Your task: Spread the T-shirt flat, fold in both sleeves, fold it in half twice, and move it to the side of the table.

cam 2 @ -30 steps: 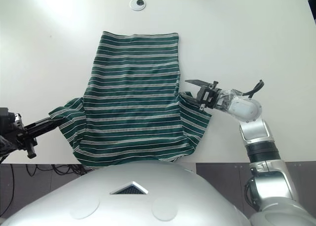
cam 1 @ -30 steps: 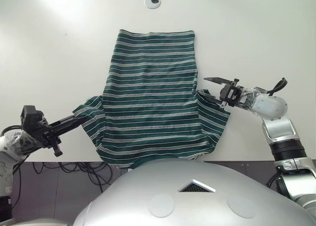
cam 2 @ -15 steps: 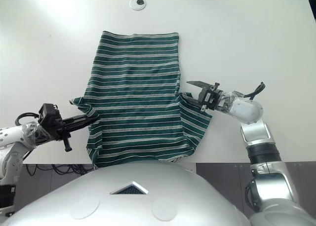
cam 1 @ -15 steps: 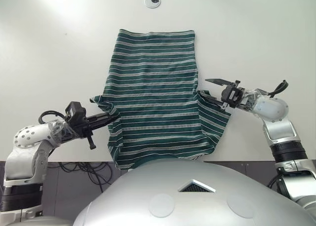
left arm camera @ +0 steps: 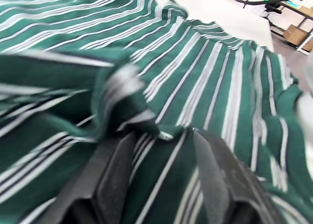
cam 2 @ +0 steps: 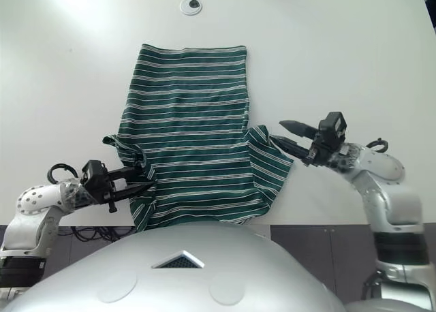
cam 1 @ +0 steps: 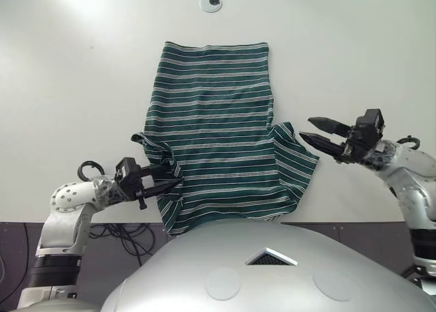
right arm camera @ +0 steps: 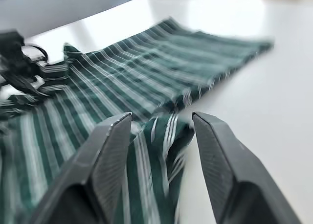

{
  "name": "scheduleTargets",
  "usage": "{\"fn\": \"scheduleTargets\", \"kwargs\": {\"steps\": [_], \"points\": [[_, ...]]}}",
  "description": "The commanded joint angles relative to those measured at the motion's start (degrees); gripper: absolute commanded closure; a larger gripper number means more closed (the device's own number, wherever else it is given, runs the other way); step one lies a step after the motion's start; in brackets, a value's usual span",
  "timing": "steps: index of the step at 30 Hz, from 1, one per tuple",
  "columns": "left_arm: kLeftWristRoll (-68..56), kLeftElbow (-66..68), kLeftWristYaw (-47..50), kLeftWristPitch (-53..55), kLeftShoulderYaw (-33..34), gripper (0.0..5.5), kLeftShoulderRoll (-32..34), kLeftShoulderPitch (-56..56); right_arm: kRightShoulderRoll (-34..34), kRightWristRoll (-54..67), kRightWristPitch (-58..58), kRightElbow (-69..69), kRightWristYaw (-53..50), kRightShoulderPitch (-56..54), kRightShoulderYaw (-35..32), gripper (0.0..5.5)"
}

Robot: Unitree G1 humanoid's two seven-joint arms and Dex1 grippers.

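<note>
At the near edge of the bench (cam 1: 82,67), the T-shirt (cam 1: 214,101) is seen lying lengthwise, its near end carried to the bench's brink and hidden there. The left sleeve (cam 1: 151,145) is bunched inward over the body. The left hand (cam 1: 176,178) is set low against it with its fingers apart, cloth lying between and beneath them, and nothing is clamped. A risk is judged here: the fold is lumpy rather than flat. If the hand is drawn away with a finger caught under a ridge of cloth, the sleeve may be dragged back out, or the body pulled askew toward the edge.

A little farther off, the right hand (cam 1: 306,127) is held just beside the right sleeve (cam 1: 293,152), with its fingers spread and nothing gripped. That sleeve is laid outward and is not yet folded. Should both layers be pinched there, the body would be lifted with the sleeve and the whole garment shifted. The far hem is laid flat, well short of a small round disc (cam 1: 214,1).
</note>
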Motion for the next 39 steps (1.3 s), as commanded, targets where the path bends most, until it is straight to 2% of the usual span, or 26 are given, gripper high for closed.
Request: {"fn": "scheduleTargets", "kwargs": {"steps": [1, 11, 15, 22, 28, 35, 39], "points": [[0.3, -2.6, 1.2, 0.1, -0.6, 2.95, 0.0, 1.1, -2.6, -0.1, 8.6, 2.0, -2.3, 2.2, -3.0, 3.22], [-3.3, -11.6, 5.3, 2.5, -1.1, 1.52, -1.8, 3.5, -3.0, -2.3, 15.6, 2.8, -1.4, 6.0, -1.8, 3.22], [-6.6, -13.2, 8.2, 4.3, 1.8, 1.52, -2.4, 1.3, -2.4, 0.3, 18.3, 1.2, 0.1, 7.3, -2.5, 3.22], [-9.2, -17.7, 7.8, 4.8, 4.6, 1.47, -0.8, 3.1, -1.6, 1.6, 20.5, 0.3, 0.3, 7.2, -3.1, 4.38], [-8.9, -18.4, 4.0, 0.9, 11.1, 1.47, 1.5, 7.1, -0.1, 0.8, 20.5, 0.4, -0.5, 6.8, -2.3, 5.44], [-2.2, -9.1, -2.2, -8.5, 17.4, 1.47, 4.6, 13.1, 1.8, 4.3, 21.1, -1.3, 0.1, 7.1, -3.9, 5.48], [5.1, -3.2, -3.8, -14.9, 15.7, 1.47, 5.9, 14.7, 2.9, 8.7, 20.6, -5.1, 3.2, 7.5, -6.3, 5.48]]}}
